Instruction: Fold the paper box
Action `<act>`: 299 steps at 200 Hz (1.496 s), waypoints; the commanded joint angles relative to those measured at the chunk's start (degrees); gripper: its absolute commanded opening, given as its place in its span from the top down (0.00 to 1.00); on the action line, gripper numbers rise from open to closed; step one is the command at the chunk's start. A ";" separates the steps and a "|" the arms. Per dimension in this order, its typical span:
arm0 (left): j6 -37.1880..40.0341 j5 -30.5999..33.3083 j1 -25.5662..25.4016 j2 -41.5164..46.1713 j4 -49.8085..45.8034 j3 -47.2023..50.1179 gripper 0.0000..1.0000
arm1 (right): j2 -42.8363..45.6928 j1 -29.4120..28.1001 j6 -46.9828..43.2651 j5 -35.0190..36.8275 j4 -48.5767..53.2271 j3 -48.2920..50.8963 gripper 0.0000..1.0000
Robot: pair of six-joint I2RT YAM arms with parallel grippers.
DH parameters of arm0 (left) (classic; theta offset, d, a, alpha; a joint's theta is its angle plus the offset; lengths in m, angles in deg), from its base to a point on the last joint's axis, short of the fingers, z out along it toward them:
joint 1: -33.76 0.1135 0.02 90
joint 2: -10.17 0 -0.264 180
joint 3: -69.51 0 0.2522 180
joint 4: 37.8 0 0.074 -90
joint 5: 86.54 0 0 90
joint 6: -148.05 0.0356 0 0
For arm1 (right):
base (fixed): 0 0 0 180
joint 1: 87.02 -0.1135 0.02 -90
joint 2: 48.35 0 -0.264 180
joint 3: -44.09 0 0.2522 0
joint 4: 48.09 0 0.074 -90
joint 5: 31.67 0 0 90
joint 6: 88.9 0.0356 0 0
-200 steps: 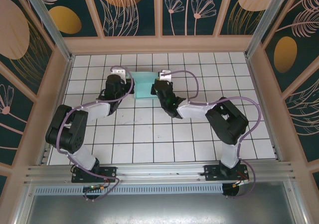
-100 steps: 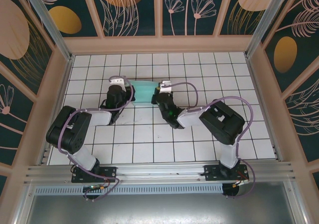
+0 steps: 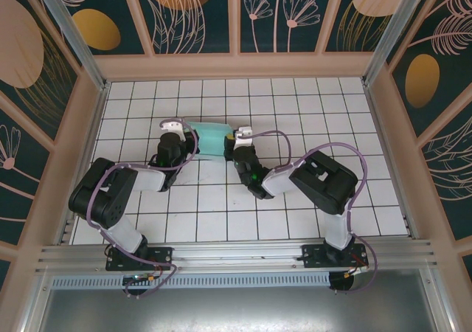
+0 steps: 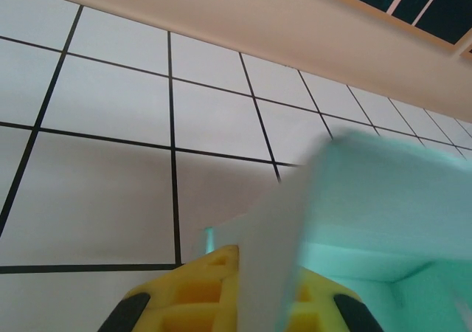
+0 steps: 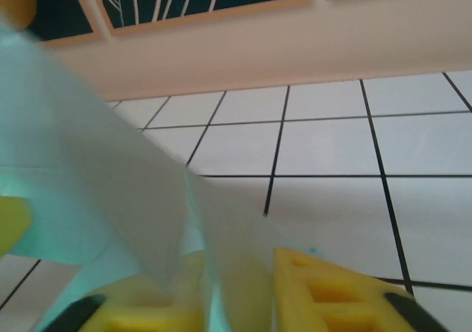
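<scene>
Pale turquoise card paper box (image 3: pixel 209 136) between left gripper (image 4: pixel 247 306) and right gripper (image 5: pixel 221 302), left clamped on it, right opening to let go; seemingly mid-fold, creases likely need pressing next.

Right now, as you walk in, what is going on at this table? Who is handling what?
Two robot arms have a pale turquoise paper box between them over the tiled table. The left hand grips its left side and the right hand is letting go of its right side. In each wrist view, card passes between the yellow fingers. The box looks part-folded, with panels standing at angles rather than lying flat, and the folding is not yet finished.
</scene>
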State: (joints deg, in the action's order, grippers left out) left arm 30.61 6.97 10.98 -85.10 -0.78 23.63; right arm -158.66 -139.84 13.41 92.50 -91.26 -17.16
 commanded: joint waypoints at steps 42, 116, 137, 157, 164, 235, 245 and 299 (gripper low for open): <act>2.83 1.39 -0.33 1.85 1.33 -0.11 1.00 | 11.73 2.12 2.82 -6.08 -3.79 7.78 0.28; 4.05 1.51 -0.33 1.07 0.28 -1.51 1.00 | 24.65 6.73 5.43 -7.90 2.89 13.40 0.25; 4.15 1.32 -0.33 0.63 0.40 -1.54 1.00 | 26.10 12.99 13.10 -17.11 8.33 12.26 0.27; 4.45 1.05 -0.41 0.30 0.60 -1.63 1.00 | 25.55 18.89 18.73 -25.49 12.93 10.24 0.30; 4.58 0.99 -0.42 0.18 0.70 -1.63 1.00 | 25.06 20.44 18.89 -27.91 14.76 9.08 0.31; 6.04 1.94 -0.50 -0.75 -2.01 -3.48 1.00 | 18.34 29.30 14.99 -47.41 29.97 -2.80 0.44; 6.22 1.85 -0.55 -1.05 -2.05 -3.63 1.00 | 15.99 30.51 16.35 -51.15 33.74 -5.45 0.51; 6.41 2.65 -1.40 -2.59 -3.63 -5.47 1.00 | 7.74 30.17 18.75 -61.44 34.53 -11.86 0.66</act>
State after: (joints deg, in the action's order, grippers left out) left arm 35.55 8.77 10.54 -86.85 -3.88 20.05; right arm -148.25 -108.89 30.57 38.54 -57.97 -25.81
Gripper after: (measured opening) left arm 0.041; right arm 0.361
